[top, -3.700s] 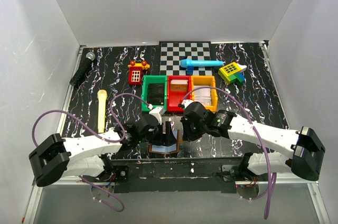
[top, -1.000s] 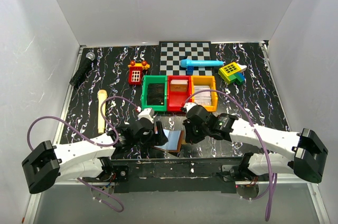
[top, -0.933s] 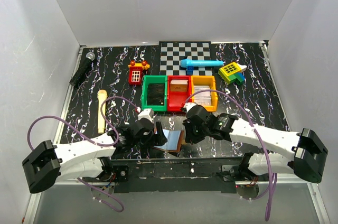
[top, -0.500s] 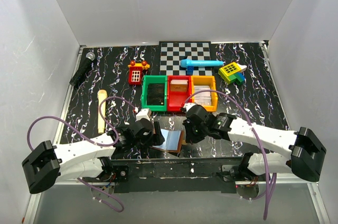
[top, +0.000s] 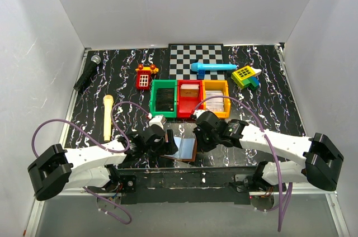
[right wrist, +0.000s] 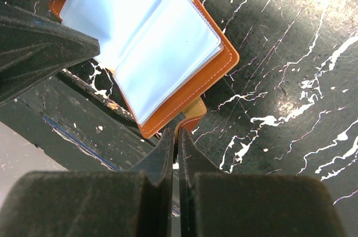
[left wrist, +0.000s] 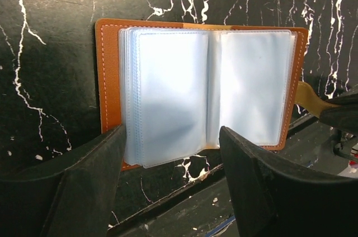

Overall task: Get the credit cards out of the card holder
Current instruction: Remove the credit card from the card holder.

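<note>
Card holder (top: 183, 148): lies open like a book on the black marbled table (top: 84, 108), close to the near edge. The brown cover is down and the pale blue-grey sleeves face up. It sits between the two grippers.
Left gripper (top: 169, 142): fingers apart, hanging low at the holder's left side. In its wrist view (left wrist: 172, 131) the two dark fingers flank the edge of the holder (left wrist: 201, 91) nearest that arm. Contact cannot be told.
Right gripper (top: 197, 136): fingers pressed together, just to the holder's right.
Strap tab (right wrist: 193, 111): tan, sticking out from the cover's edge and ending right at the right gripper's (right wrist: 173, 133) closed tips. Whether it is pinched cannot be told.
Red bin (top: 179, 100): just beyond the holder, middle of a green-red-yellow row.
</note>
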Action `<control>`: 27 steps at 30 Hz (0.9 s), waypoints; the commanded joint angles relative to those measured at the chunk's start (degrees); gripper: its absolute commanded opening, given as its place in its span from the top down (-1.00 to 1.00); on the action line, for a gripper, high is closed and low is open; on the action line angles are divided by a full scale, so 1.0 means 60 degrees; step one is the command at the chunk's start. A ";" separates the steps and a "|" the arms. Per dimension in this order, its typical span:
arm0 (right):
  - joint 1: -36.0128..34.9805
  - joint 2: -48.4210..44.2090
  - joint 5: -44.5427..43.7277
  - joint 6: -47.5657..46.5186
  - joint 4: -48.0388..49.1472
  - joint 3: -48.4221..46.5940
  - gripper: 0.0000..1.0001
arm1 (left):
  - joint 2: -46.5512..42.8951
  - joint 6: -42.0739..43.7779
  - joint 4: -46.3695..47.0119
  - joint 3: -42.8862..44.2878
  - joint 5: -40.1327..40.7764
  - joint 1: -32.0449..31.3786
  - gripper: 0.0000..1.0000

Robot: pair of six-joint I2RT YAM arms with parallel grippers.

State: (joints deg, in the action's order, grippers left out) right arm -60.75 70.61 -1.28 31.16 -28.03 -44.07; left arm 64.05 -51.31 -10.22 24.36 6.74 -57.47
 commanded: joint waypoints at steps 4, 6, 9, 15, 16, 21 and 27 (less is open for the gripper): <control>0.0032 0.0038 0.0140 -0.0081 0.0570 0.0095 0.97 | -0.0523 0.0596 0.1437 -0.0368 -0.1064 0.0028 -0.33; 0.0047 0.0053 0.0140 -0.0095 0.0585 0.0095 0.97 | -0.0495 0.0758 0.1586 -0.0325 -0.1124 0.0028 -0.32; 0.0061 0.0068 0.0140 -0.0081 0.0600 0.0080 0.97 | -0.0422 0.0861 0.1644 -0.0222 -0.1519 0.0028 -0.30; 0.0091 0.0068 0.0140 -0.0066 0.0643 0.0124 0.97 | -0.0495 0.1124 0.2244 -0.0164 -0.1856 0.0013 -0.30; 0.0091 0.0053 0.0140 -0.0051 0.0644 0.0139 0.97 | -0.0451 0.1154 0.2260 -0.0120 -0.1914 0.0013 -0.30; 0.0120 0.0024 0.0140 -0.0022 0.0644 0.0183 0.97 | -0.0231 0.1329 0.2406 0.0114 -0.2105 -0.0074 -0.30; 0.0179 -0.0005 0.0140 -0.0007 0.0673 0.0256 0.97 | -0.0070 0.1359 0.2406 0.0247 -0.2120 -0.0118 -0.30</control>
State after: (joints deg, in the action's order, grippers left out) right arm -60.10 70.96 -1.04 31.20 -25.71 -43.20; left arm 63.29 -44.38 2.87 23.79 -5.17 -57.87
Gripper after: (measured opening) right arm 0.040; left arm 0.651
